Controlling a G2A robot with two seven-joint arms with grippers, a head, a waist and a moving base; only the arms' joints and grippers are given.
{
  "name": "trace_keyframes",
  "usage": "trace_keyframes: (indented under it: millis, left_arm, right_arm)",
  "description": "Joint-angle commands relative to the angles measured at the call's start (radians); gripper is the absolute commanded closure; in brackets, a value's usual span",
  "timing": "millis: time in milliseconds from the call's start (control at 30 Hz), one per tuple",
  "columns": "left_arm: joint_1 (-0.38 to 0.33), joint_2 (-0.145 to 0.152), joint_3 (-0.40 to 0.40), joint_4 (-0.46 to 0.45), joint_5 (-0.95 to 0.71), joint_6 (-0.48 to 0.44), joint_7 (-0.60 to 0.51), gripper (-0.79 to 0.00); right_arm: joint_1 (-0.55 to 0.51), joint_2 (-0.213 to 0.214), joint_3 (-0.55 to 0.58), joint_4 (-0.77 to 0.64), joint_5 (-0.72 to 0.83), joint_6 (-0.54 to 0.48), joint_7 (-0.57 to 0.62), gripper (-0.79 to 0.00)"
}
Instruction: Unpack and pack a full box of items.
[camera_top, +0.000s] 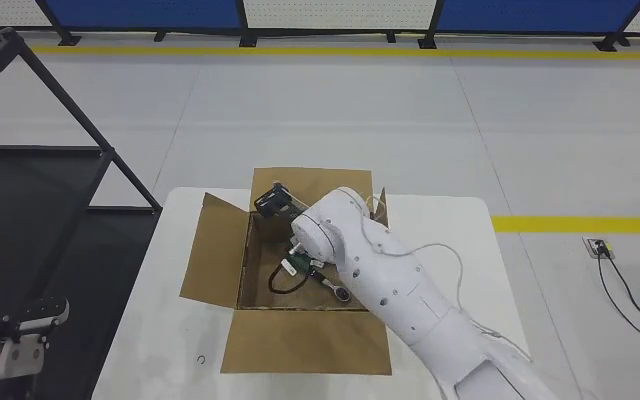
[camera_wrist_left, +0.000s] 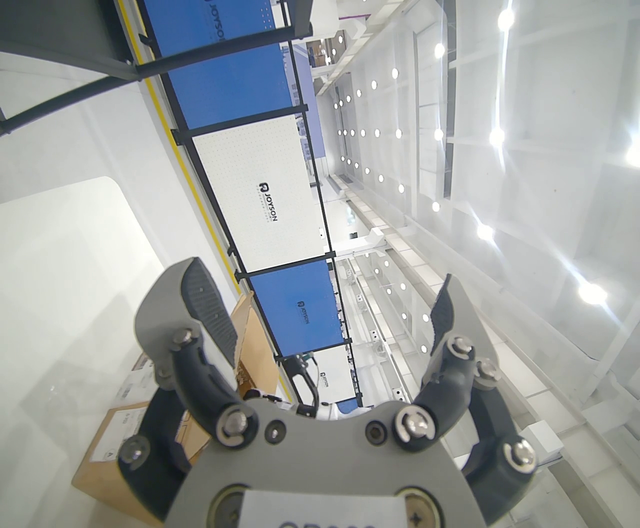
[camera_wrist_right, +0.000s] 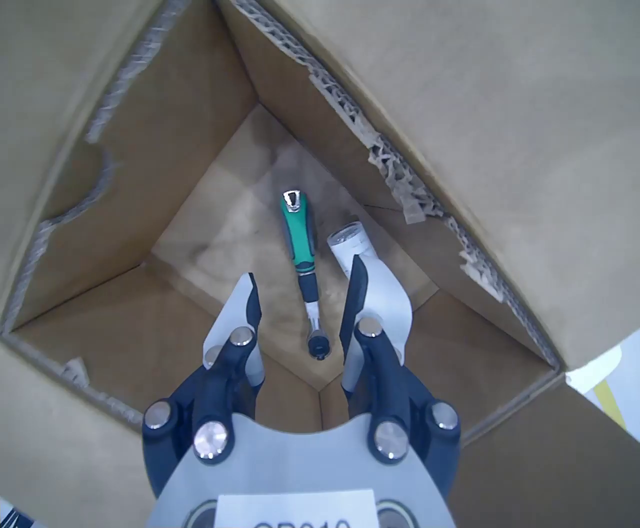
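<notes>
Right wrist view: right gripper (camera_wrist_right: 304, 272) hangs with jaws parted above the green-handled ratchet wrench (camera_wrist_right: 299, 235) on the cardboard box (camera_wrist_right: 450, 125) floor, near side. Best to descend straight, straddle the handle and avoid the white tube (camera_wrist_right: 347, 240) beside it.

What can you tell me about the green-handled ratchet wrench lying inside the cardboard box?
The green-handled ratchet wrench has a green and black moulded grip, a shiny metal end cap, a slim steel neck and a small round drive head. It lies flat on the floor of the open brown cardboard box, head toward a corner. A white cylinder lies beside it, seemingly with a narrow gap. The right gripper hangs open above it, apparently not touching.
</notes>
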Motion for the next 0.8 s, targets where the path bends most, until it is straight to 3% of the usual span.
trace_keyframes:
  millis: [0, 133, 267, 367, 400, 533, 767]
  left_arm:
    - [0.000, 0.000, 0.000, 0.000, 0.000, 0.000, 0.000, -0.785]
    - [0.000, 0.000, 0.000, 0.000, 0.000, 0.000, 0.000, -0.785]
    - [0.000, 0.000, 0.000, 0.000, 0.000, 0.000, 0.000, -0.785]
    - [0.000, 0.000, 0.000, 0.000, 0.000, 0.000, 0.000, -0.785]
    - [0.000, 0.000, 0.000, 0.000, 0.000, 0.000, 0.000, -0.785]
    - [0.000, 0.000, 0.000, 0.000, 0.000, 0.000, 0.000, -0.785]
    - [0.000, 0.000, 0.000, 0.000, 0.000, 0.000, 0.000, -0.785]
  right_arm:
    - [-0.152, 0.053, 0.114, -0.307, -0.053, -0.033, 0.087, -0.382]
    - [-0.396, 0.105, 0.262, -0.676, -0.056, -0.111, 0.138, -0.391]
    - [-0.508, 0.120, 0.325, -0.827, -0.031, -0.102, 0.069, -0.459]
    - [-0.552, 0.123, 0.363, -0.888, 0.006, -0.055, 0.003, -0.767]
    - [-0.564, 0.124, 0.376, -0.902, 0.023, -0.037, -0.016, -0.785]
    - [-0.585, 0.130, 0.436, -0.928, 0.048, 0.021, -0.046, -0.785]
    - [-0.585, 0.130, 0.436, -0.928, 0.048, 0.021, -0.046, -0.785]
